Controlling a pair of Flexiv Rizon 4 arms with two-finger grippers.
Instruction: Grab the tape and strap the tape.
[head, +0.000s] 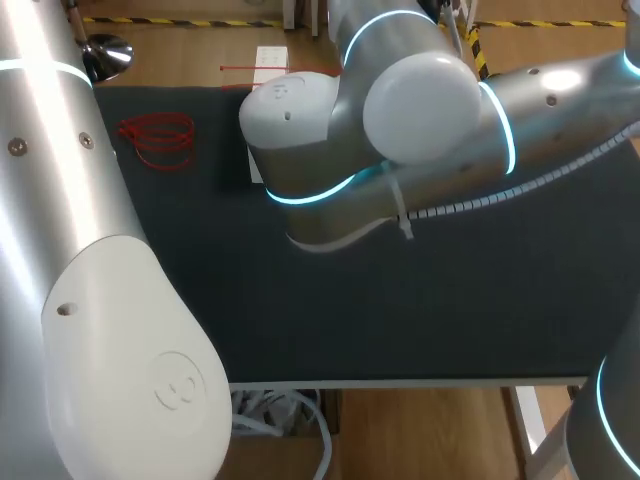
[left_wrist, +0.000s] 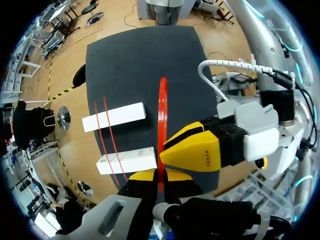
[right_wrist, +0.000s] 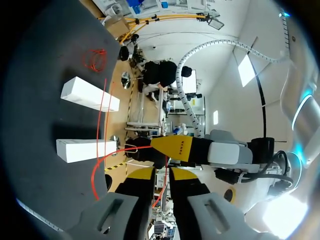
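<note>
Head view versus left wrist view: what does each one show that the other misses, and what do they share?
Only the head view shows the loose red coil on the table. Only the left wrist view shows the left fingers pinching the red tape, which runs straight ahead past two white blocks seen whole. Both show the dark table and the right arm; the head view catches just a corner of one block.

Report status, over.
Left end effector and right end effector shut on tape. Strands cross far box, near box. Head view blocked by right arm.
</note>
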